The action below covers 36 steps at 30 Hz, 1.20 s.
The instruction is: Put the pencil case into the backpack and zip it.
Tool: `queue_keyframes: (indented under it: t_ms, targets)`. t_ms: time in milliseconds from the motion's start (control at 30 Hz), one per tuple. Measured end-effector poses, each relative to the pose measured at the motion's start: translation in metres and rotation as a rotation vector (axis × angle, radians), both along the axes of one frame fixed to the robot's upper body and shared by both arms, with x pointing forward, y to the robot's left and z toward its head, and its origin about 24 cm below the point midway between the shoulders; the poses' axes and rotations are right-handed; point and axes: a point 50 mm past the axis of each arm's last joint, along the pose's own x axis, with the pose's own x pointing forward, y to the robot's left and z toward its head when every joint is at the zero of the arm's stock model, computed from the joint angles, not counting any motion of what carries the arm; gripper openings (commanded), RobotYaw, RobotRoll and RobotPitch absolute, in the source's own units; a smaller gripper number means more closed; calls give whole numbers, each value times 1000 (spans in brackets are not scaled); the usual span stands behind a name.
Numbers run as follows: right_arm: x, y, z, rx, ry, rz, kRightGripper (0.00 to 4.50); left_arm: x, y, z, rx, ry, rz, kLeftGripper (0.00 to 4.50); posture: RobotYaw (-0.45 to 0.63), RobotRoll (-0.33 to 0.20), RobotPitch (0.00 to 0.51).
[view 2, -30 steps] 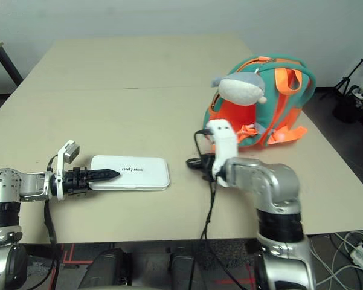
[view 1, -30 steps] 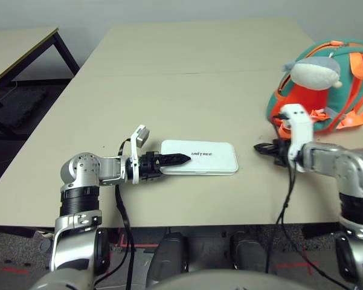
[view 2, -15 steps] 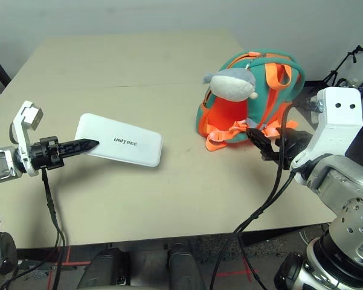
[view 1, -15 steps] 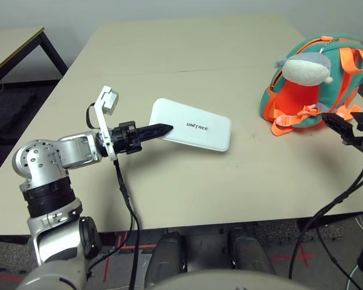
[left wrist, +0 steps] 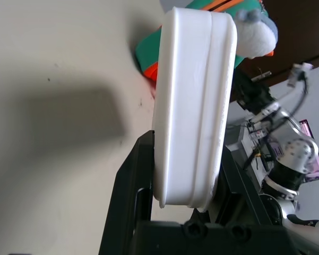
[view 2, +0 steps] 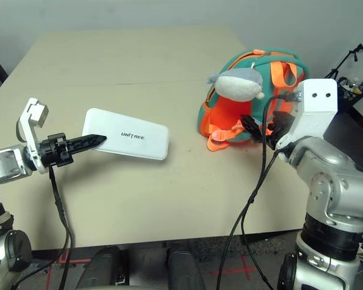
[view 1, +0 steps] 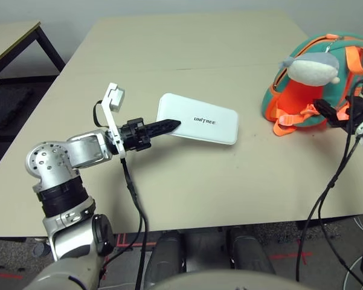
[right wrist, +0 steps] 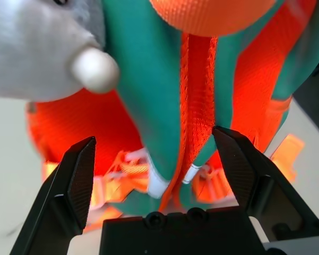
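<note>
The white pencil case (view 1: 202, 119) with "UNITREE" lettering hangs tilted above the table, its left end pinched by my left gripper (view 1: 169, 126), which is shut on it; in the left wrist view the case (left wrist: 194, 106) stands edge-on between the black fingers. The teal-green backpack (view 2: 263, 66) with orange panel and straps stands at the right, a grey-white plush toy (view 2: 237, 84) on its front. My right gripper (view 2: 258, 127) is open right at the backpack's front; in the right wrist view its fingers (right wrist: 69, 178) spread either side of an orange strap (right wrist: 196, 101).
The beige table (view 1: 187, 54) stretches wide behind the case and backpack. A second table's corner (view 1: 12, 36) shows at the far left. Black cables hang from both wrists over the table's front edge.
The left gripper has carried the pencil case a little to the right, toward the backpack. The right gripper has moved in to the backpack's front.
</note>
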Motion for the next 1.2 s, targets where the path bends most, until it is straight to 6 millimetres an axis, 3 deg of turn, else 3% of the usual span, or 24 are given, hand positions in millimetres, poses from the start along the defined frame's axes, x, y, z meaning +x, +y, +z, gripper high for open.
queue_keyframes:
  t_ms: [400,700,800,1033,1200]
  targets:
    - [-3,-5,6,-21,-6,-53,4500,-7,2,0,-2,-4,26,1359,54,0,132]
    - [-48,10,37,-26,-7,-78,4500,-8,4,-6,-7,41,13,1359,-71,0,138]
    - [-55,15,41,-14,-11,-88,4500,-5,2,-10,-12,69,0,1359,-80,0,136]
    - [-51,11,36,11,-5,-118,4500,6,-2,-4,-12,66,-13,1359,-41,0,137]
    - [-37,0,20,25,27,-128,4500,4,-1,-6,-20,67,-2,1359,7,0,141]
